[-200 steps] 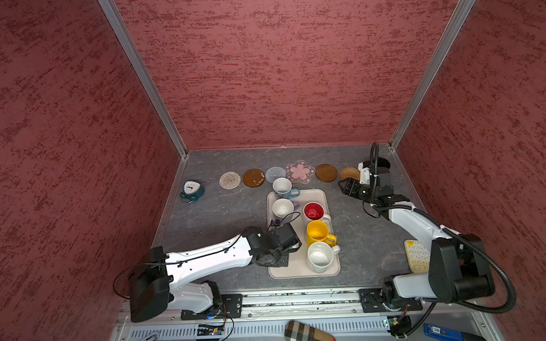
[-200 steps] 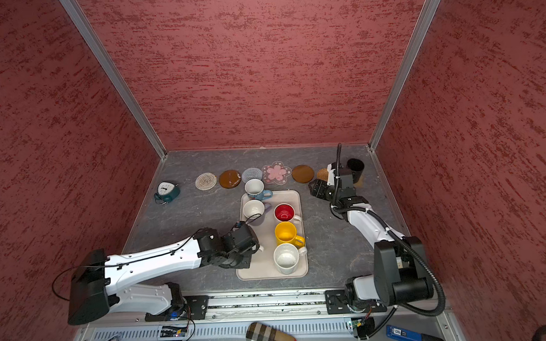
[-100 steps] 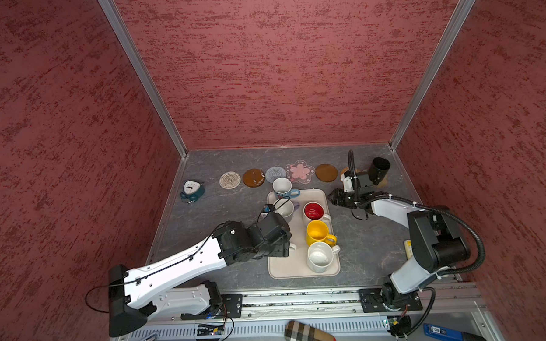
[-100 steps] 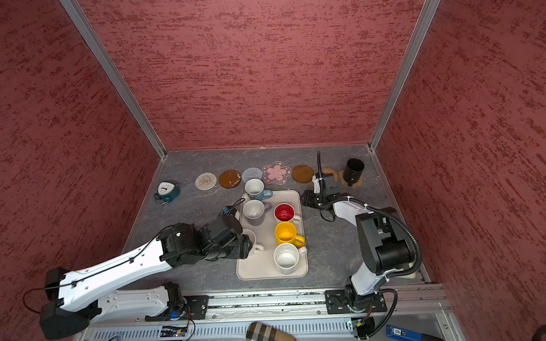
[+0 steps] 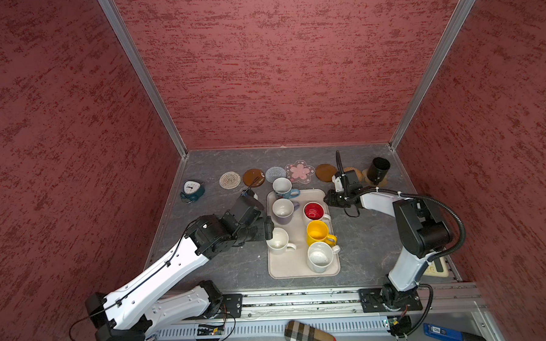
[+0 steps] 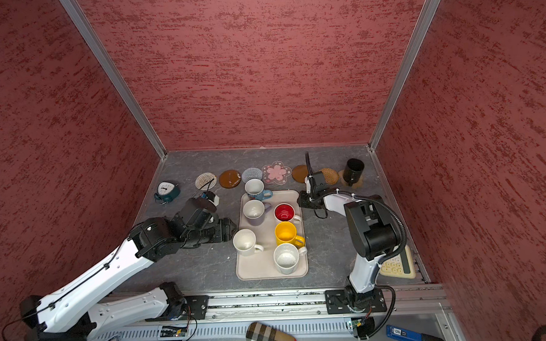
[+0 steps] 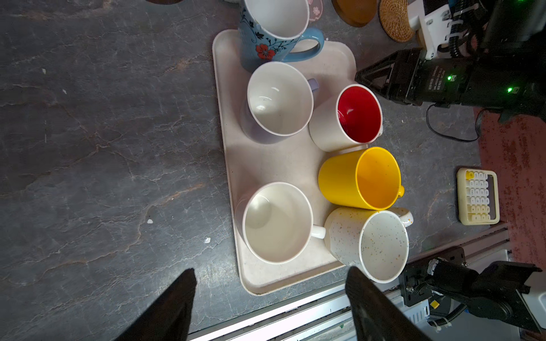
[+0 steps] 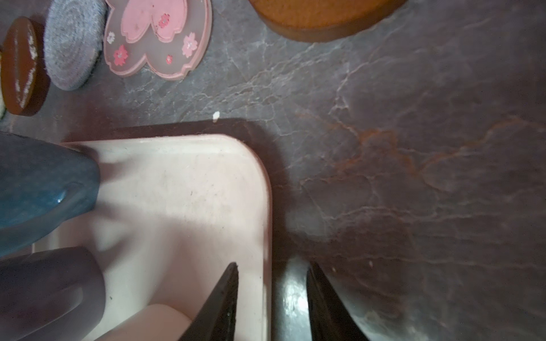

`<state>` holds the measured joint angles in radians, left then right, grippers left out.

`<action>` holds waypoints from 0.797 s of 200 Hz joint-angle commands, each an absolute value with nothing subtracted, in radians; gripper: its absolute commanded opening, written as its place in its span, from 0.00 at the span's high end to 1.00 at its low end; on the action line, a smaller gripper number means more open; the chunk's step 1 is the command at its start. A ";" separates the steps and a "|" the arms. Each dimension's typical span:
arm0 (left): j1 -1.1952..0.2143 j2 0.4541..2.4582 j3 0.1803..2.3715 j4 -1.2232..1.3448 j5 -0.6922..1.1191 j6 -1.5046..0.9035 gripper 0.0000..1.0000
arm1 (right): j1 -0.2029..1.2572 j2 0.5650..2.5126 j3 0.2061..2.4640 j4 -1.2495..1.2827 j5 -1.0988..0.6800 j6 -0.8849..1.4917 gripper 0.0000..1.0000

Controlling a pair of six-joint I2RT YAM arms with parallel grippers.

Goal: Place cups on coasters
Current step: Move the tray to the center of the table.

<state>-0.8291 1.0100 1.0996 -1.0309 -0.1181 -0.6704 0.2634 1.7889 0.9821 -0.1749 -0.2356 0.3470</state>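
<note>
Where cups [image 5: 317, 231] stand: six upright on tray [image 5: 301, 268], handles rightward; black cup [image 5: 378, 169] on tan coaster [image 5: 382, 182].
Left tool [image 7: 271, 270]: wide open, empty.
Right tool [image 8: 273, 265]: narrowly parted over tray rim; grip unclear.

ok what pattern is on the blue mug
Blue mug: red flower, dark vines; clearest in left wrist view.

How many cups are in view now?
7. Six on the beige rectangular tray: blue floral mug at its far end, lavender mug, red-lined white mug, yellow mug, plain white mug, speckled white mug. The black mug stands on the tan coaster, far right. None seems hidden.
</note>
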 commanded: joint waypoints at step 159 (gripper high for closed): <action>-0.544 0.916 1.012 -0.889 0.132 -0.478 0.18 | 0.326 1.940 1.163 -0.329 0.032 0.399 0.98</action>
<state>-0.5636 0.9386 1.0267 -0.9176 0.0940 -0.5106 0.3267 1.9022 1.1389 -0.2790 -0.0483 0.3595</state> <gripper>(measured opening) 0.817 0.066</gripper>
